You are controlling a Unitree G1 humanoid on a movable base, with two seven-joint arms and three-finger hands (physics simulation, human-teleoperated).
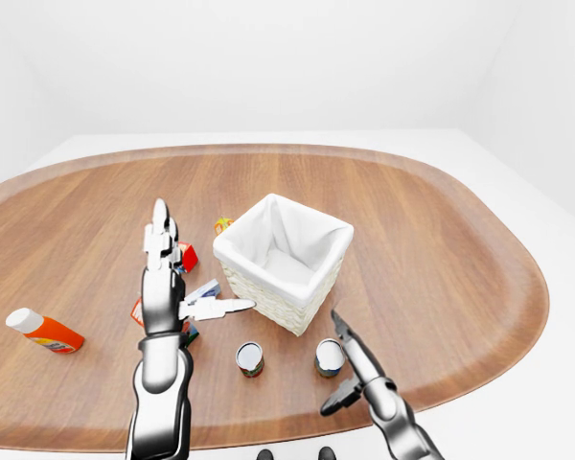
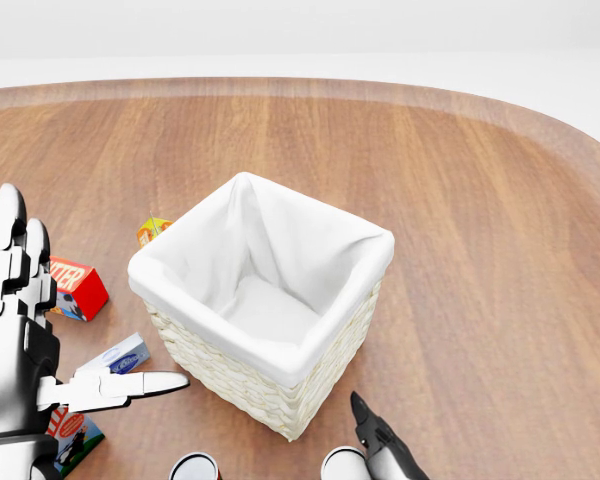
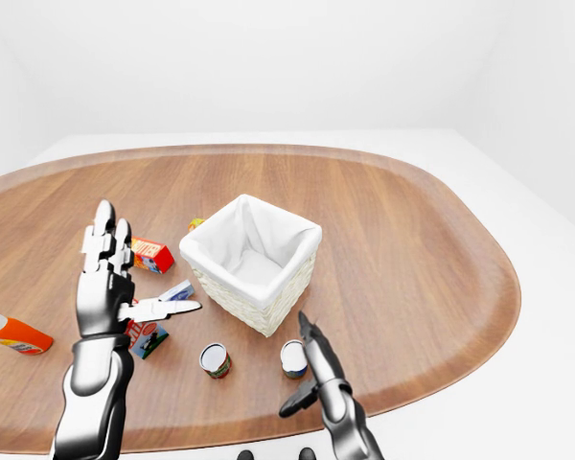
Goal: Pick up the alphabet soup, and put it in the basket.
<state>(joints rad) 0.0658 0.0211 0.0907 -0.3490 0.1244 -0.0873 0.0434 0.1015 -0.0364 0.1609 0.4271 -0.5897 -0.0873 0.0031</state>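
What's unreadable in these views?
- Two small round cans: labels too small, so which holds alphabet soup is unclear; the head view's bottom edge crops both.
- Red-and-blue flat box: partly behind the left hand.
- White-lined wicker basket: near inside hidden by the near rim.

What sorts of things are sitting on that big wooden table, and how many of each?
Baskets: 1, the white-lined wicker basket.
Cans: 2, the left can and the right can.
Small boxes: 4, a yellow box, a red box, a pale blue box and a red-and-teal box.
Bottles: 1, an orange bottle lying down.
Total: 8.
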